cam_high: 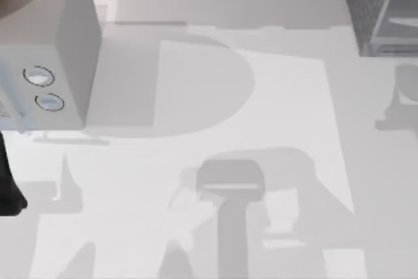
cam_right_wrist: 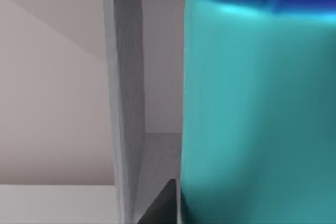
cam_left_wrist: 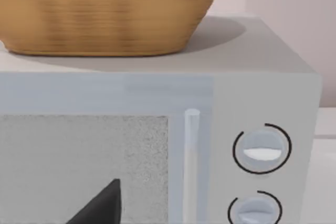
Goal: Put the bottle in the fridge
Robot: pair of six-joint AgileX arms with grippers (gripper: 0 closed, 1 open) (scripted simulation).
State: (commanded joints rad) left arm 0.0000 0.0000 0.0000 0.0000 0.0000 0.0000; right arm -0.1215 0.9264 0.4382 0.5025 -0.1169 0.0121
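White tabletop (cam_high: 287, 96) fills the overhead view, crossed by soft grey shadows, with a pale wall strip along its far edge. At the far right corner stands the large dark grey speckled fridge (cam_high: 379, 4) with its pale grey frame; the right wrist view looks into its open compartment, shelf and side wall visible. At the left edge sits the lighter smooth grey box with two round dials (cam_high: 49, 50), a woven tan basket (cam_left_wrist: 105, 11) resting on top. The teal bottle with a blue top (cam_right_wrist: 257, 108) looms close before the right wrist camera, at the fridge opening; whether the right gripper clamps it I cannot tell. The left arm idles facing the dial box. Risk, as I judge it: the bottle clipping the fridge frame and tipping on release.
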